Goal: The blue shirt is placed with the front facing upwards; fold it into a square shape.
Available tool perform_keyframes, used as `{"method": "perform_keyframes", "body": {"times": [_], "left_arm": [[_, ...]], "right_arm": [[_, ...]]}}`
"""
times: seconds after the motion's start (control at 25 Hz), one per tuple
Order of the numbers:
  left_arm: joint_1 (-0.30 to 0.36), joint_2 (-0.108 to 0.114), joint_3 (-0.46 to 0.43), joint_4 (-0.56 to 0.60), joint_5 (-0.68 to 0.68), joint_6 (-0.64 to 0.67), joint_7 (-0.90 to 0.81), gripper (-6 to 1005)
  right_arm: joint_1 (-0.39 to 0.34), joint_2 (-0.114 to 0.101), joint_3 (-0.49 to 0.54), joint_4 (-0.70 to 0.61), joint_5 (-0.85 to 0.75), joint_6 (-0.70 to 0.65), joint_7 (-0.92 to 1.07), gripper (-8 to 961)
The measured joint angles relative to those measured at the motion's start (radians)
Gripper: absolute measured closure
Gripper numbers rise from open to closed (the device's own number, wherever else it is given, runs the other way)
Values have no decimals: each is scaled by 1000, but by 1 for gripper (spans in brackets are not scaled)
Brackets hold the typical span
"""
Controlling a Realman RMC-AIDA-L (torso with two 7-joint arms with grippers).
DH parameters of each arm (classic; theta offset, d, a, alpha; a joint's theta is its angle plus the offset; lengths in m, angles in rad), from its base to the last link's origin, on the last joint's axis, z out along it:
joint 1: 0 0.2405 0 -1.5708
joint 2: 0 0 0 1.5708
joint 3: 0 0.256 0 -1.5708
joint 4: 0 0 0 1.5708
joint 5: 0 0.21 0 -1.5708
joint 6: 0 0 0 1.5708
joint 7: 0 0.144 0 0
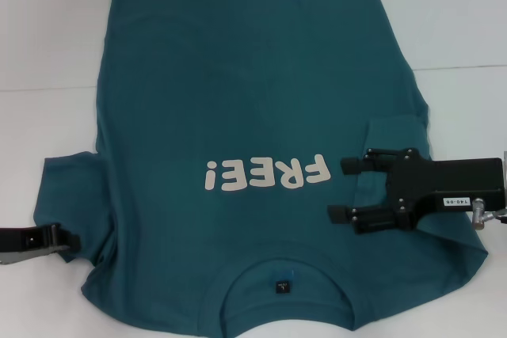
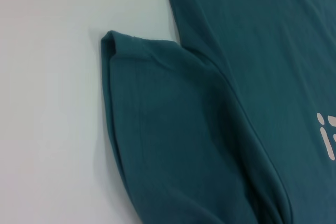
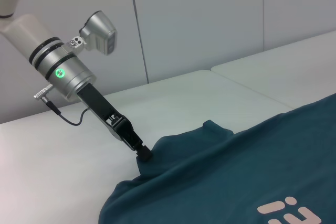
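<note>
Nearest the head camera lies the round neckline (image 1: 287,289) of the blue shirt (image 1: 253,100), its small dark inner label (image 1: 280,286) showing; the shirt is spread front up on the white table (image 1: 47,37), hem at the far side, cream "FREE!" lettering (image 1: 265,173) across the chest. One sleeve (image 1: 396,164) is already folded inward over the body on the robot's right. Above that fold hovers the right gripper (image 1: 342,190), its two black fingers spread wide with nothing between them. At the opposite sleeve (image 1: 67,187), the left gripper (image 1: 70,240) sits at the sleeve's edge, its tip touching the cloth; whether it grips the fabric cannot be told.
</note>
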Motion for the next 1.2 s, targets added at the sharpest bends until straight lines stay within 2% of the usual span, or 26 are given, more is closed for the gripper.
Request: {"method": "perform_keyframes", "body": {"times": [0.32,0.92,1.2], "left_arm": [[-9,-4,-5,11,-3,-8,28,959],[-15,-4,1,62,-101,-9,62,965],[3,17,-7,66,-94,-46,40,964]], "right_arm": [[0,0,0,0,0,1,0,25],[0,0,0,2,-1,19,-2,25],[0,0,0,4,-4,32,-2,25]]}}
